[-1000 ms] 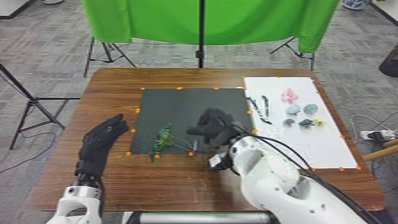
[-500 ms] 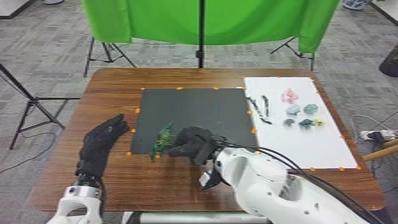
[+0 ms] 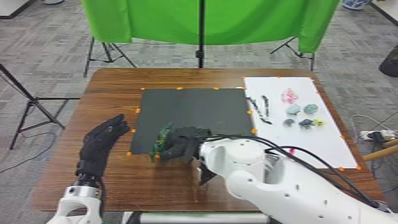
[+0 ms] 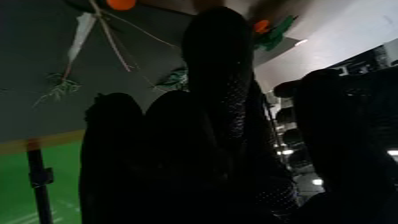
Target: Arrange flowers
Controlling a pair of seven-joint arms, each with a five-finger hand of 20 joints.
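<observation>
The green sprig (image 3: 163,139) is at my black sheet's (image 3: 195,112) near left corner, my right hand (image 3: 185,144) at its right side; whether I'm gripping it, I can't tell. My left hand (image 3: 105,132) is open, left of the sheet. Pink flower (image 3: 290,96) on the white sheet (image 3: 322,145).

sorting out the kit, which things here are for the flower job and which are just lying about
For the job, by the look of it:
- green sprig
- pink flower
- pale flowers
- yellow flower
- dark stems
- black sheet
- white sheet

Probably just around:
- green cloth
- stand
</observation>
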